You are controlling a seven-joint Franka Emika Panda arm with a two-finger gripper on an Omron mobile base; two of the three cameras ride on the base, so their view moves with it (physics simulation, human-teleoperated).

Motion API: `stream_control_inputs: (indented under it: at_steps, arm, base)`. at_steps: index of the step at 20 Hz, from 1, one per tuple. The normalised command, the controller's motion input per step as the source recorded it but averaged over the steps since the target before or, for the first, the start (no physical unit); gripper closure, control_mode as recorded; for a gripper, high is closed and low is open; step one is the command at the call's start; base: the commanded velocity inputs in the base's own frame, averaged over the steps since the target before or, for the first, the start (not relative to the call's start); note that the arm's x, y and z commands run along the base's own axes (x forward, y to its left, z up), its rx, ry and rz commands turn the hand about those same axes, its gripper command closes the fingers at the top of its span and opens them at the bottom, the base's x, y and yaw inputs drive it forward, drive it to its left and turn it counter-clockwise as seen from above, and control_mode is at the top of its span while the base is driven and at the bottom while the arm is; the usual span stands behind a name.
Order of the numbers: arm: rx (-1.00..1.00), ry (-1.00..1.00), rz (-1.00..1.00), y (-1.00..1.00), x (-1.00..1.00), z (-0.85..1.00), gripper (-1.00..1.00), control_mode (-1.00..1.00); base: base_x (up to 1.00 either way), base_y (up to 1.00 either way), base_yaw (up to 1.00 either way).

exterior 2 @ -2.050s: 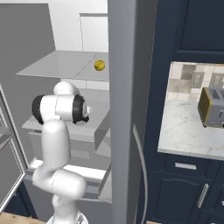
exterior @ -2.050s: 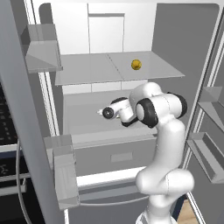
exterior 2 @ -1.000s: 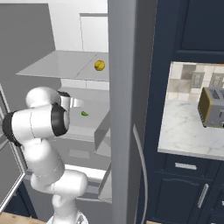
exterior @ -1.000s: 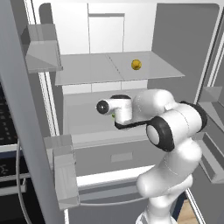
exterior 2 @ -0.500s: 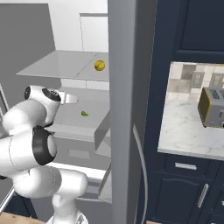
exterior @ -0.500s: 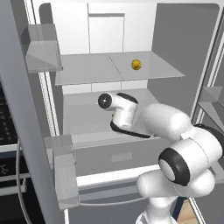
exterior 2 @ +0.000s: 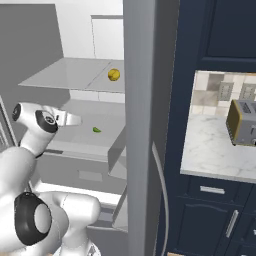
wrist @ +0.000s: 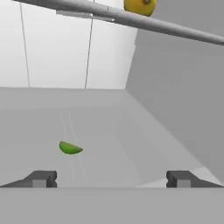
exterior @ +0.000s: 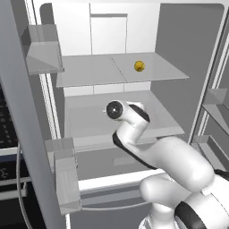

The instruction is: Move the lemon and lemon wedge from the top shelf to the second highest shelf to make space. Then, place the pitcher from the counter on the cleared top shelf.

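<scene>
The yellow lemon [exterior: 139,66] sits on the top glass shelf [exterior: 89,74] of the open fridge, towards the right; it also shows as the lemon [exterior 2: 114,75] and the lemon [wrist: 140,5]. A small green lemon wedge [exterior 2: 97,129] lies loose on the second highest shelf [exterior 2: 85,142]. My gripper [exterior 2: 78,120] hovers level over that shelf's left front, pointing inward, open and holding nothing. In the hand view the gripper [wrist: 111,179] has its tips wide apart, and the wedge [wrist: 70,148] lies ahead, a little left. The pitcher is out of view.
The fridge's left door bins [exterior: 42,56] and right door shelves [exterior: 217,105] flank the opening. A drawer front [exterior: 112,159] sits below the second shelf. A toaster [exterior 2: 242,122] stands on the marble counter [exterior 2: 210,150] to the right, beside dark blue cabinets.
The arm has swung its elbow out towards the cameras while the hand drew back leftwards over the second shelf. The wedge lies still on that shelf; the lemon has not moved.
</scene>
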Motion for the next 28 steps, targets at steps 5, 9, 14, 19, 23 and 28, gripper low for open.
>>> stream_control_inputs:
  at_steps: [5, 9, 14, 19, 23, 28]
  arm:
    - [0.1, 0.02, 0.0, -0.01, -0.28, 0.9, -1.0, -1.0]
    - [0.17, 0.0, -0.03, -0.06, -0.24, 1.0, -1.0, -1.0]
    - [0.12, 0.0, -0.06, -0.11, -0.12, 0.67, -1.0, -1.0]
    - [0.09, 0.0, -0.04, -0.41, -0.01, 0.42, -1.0, -1.0]
    - [0.1, 0.0, -0.03, -0.76, 0.01, 0.0, -1.0, -1.0]
    - [0.05, 0.03, 0.0, -0.46, 0.41, 0.0, -1.0, -1.0]
  base:
    - [0.0, 0.0, 0.0]
    - [0.0, 0.0, 0.0]
    - [0.0, 0.0, 0.0]
    - [0.0, 0.0, 0.0]
    - [0.0, 0.0, 0.0]
    - [0.0, 0.0, 0.0]
